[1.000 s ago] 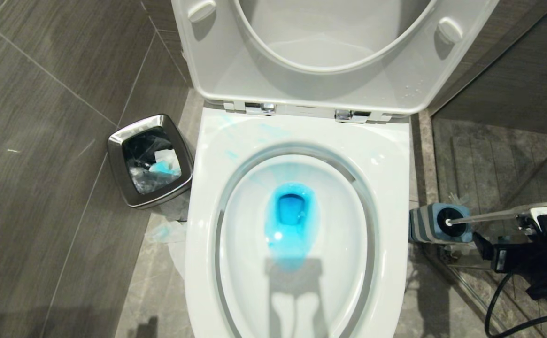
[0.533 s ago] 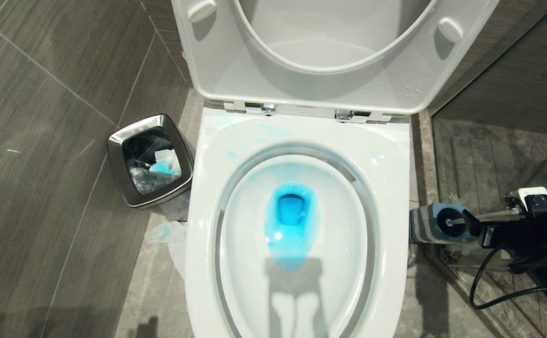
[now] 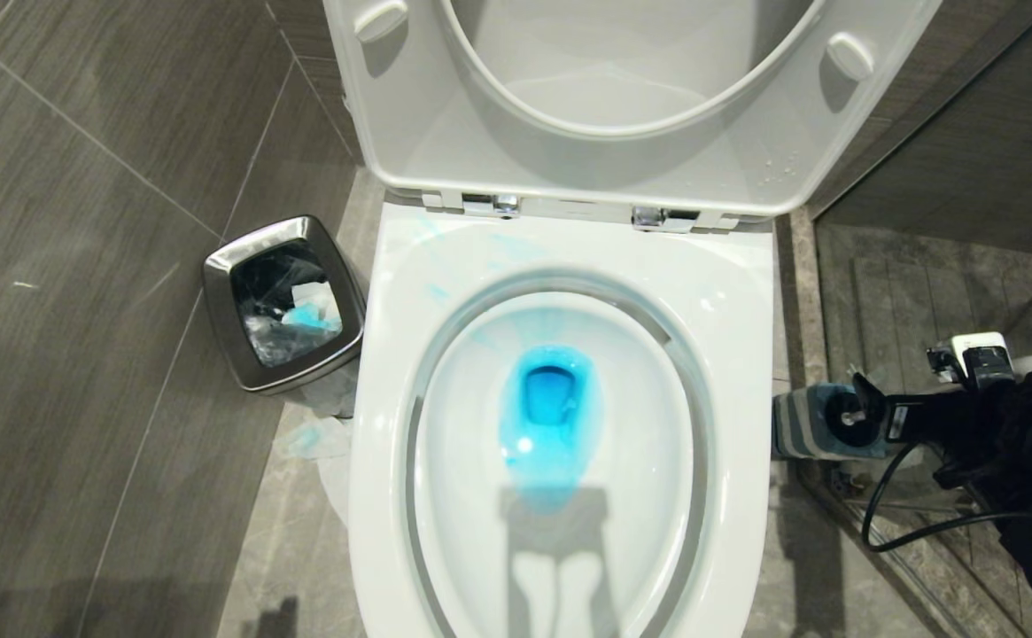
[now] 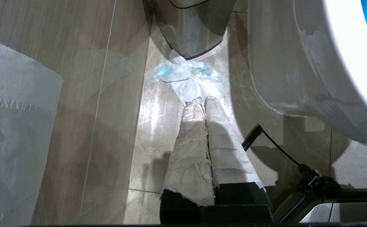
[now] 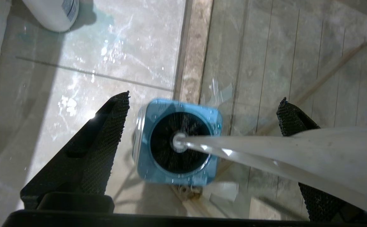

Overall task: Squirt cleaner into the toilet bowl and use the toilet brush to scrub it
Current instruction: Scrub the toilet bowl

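A: What is seen of the room?
B: A bathroom floor (image 3: pixel 126 266) of grey tiles is shown, with a glass panel (image 3: pixel 941 292) at the right. The bowl (image 3: pixel 560 443) stands open, its lid (image 3: pixel 622 97) raised.

A: Where is the right claw (image 5: pixel 202 126) placed?
B: It is held at the far right of the head view, above the holder (image 5: pixel 178 142). The jaws are spread wide, one black finger (image 5: pixel 85 157) on each side of the brush (image 5: pixel 281 154). The white handle is seen passing between them and close along one finger; whether it is touched cannot be told. The blue-ringed holder lies just beyond the fingertips, on the floor beside the glass. The bowl is left of this claw, near but apart.

A: And the cleaner (image 3: pixel 549 416)?
B: Vivid blue water is seen at the bottom of the bowl, well to the left of the right claw. Pale blue streaks are left on the rim.

A: The left claw (image 4: pixel 201 102)?
B: It is hung low beside the bowl, its wrapped fingers pressed together on nothing. Just past their tips a blue-stained tissue (image 4: pixel 183 74) lies on the floor, and beyond that the steel bin (image 3: pixel 283 301) is found.
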